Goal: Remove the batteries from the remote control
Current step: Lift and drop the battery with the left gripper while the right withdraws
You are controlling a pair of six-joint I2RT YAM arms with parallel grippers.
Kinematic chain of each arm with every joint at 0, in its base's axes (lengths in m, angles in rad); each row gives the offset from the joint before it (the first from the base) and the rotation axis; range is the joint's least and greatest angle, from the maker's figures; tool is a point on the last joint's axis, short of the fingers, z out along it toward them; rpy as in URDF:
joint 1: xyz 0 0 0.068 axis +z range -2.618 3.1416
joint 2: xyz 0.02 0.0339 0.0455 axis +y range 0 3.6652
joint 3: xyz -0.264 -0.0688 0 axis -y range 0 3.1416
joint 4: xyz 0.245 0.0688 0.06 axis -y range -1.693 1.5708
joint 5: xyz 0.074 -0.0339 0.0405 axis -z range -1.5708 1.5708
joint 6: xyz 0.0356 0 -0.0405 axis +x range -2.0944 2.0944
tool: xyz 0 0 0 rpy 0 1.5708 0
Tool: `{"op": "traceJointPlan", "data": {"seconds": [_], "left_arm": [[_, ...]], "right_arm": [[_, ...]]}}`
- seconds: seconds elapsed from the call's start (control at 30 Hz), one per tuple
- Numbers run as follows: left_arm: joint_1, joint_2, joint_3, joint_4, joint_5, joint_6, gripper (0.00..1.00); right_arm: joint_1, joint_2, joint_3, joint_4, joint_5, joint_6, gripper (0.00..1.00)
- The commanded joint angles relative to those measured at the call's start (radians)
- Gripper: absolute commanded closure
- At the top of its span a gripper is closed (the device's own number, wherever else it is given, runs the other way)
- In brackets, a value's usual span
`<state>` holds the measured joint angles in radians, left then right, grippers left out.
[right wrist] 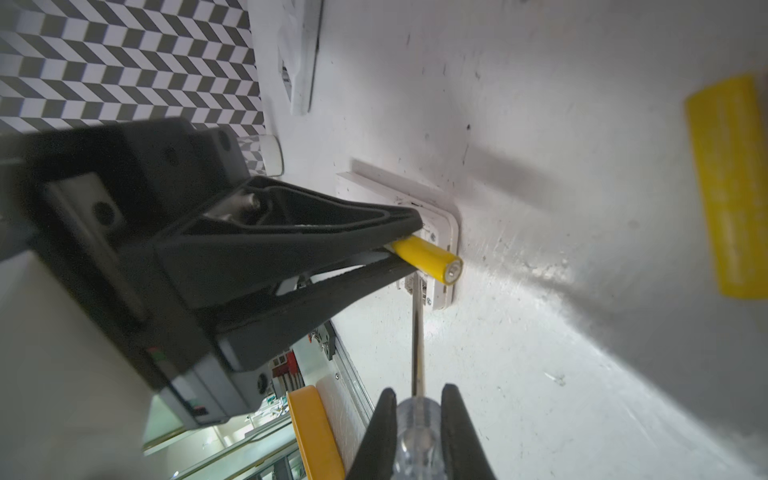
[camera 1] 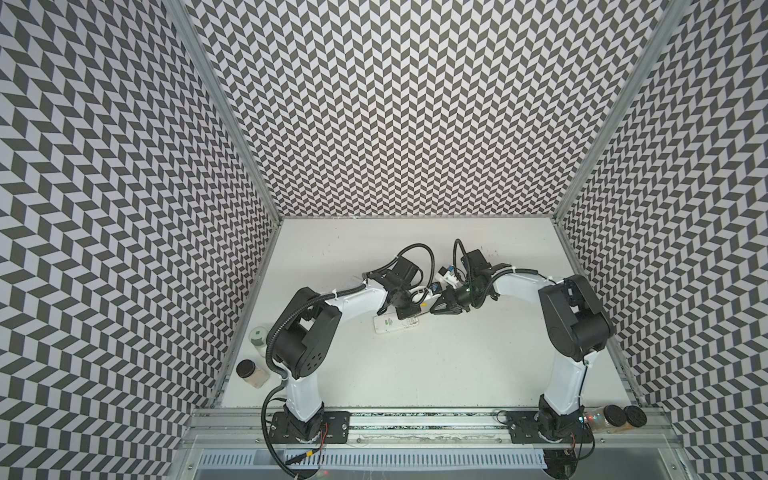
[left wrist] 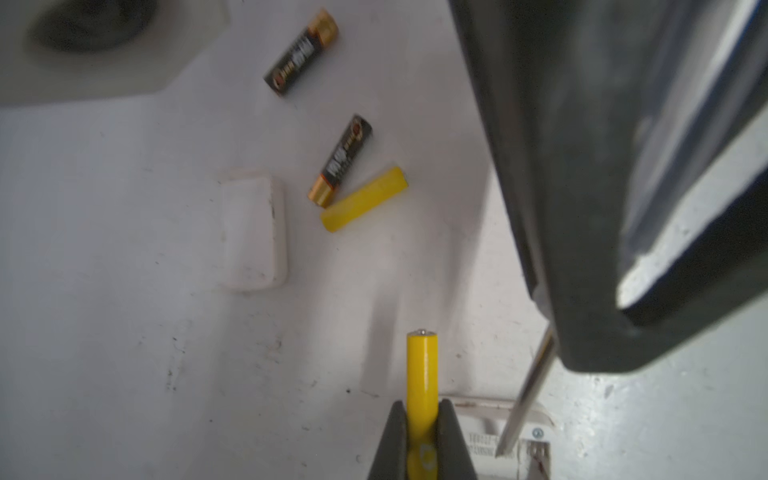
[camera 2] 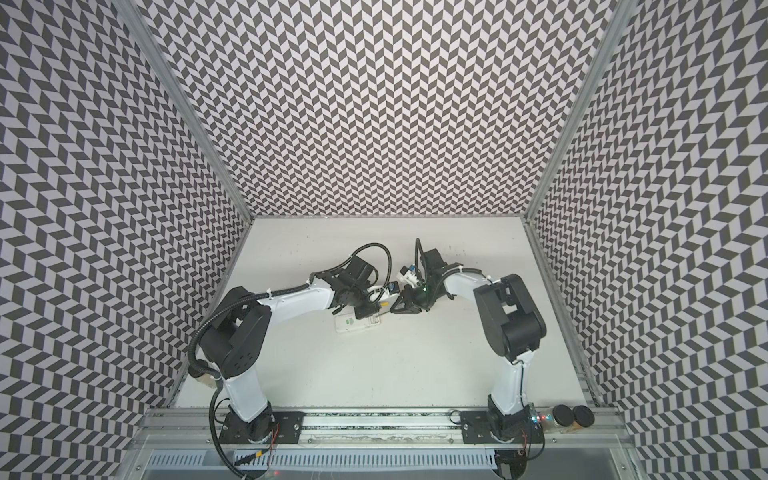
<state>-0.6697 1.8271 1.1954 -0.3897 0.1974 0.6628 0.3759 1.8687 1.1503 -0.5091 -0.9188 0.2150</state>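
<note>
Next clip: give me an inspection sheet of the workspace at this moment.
Surface: white table, speckled with dirt.
Job's things: remote flat on the table; held yellow battery; two black batteries, loose yellow battery and white cover lying nearby.
Clutter: jars at left edge; more jars at right front.
Grippers: left gripper shut on held yellow battery; right gripper shut on screwdriver, tip at remote.
Cables: black conduit along left arm.
Surroundings: chevron walls, metal front rail.
</note>
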Motion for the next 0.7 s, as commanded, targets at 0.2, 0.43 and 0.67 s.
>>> {"op": "traceJointPlan", "data": {"seconds": [0.2,0.43,0.67], "left_arm": [[-0.037,0.043,0.066,0.057,0.074,-0.082,0.9],[-0.067,0.07,0.027,0.093,0.05,-0.113,0.87],[-0.084,0.106,0.006,0.14,-0.003,-0.117,0.83]], "right_arm": [[-0.11,-0.265,-0.151,0.127,0.151,0.058,1.0],[-0.235,-0.484,-0.353,0.207,0.242,0.091,1.0],[-0.268,-0.628,-0.433,0.259,0.379,0.094,1.0]]}}
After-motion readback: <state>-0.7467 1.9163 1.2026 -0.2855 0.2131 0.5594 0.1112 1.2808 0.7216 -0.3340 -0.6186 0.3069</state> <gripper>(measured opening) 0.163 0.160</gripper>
